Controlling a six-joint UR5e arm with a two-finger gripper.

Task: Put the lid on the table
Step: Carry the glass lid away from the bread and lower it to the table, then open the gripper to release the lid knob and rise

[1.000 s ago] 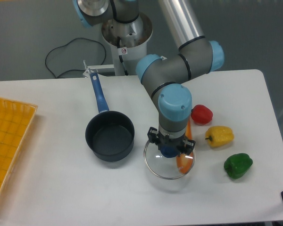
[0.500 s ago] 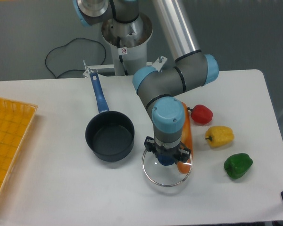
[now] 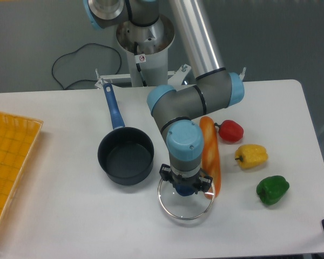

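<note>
Now, over the last second, I've carried the lid leftward off the orange loaf, toward the pot. My jaws stay clamped on its blue knob. It hangs low over bare desk; I judge lowering and release come next.

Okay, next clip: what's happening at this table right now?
The UR5e arm's gripper is closed on the blue knob of a glass lid, holding it low over the white table, just in front and to the right of the open dark blue saucepan. Whether the lid already touches the table can't be told. An orange baguette-like loaf lies beside it, with red, yellow and green peppers further right.
</note>
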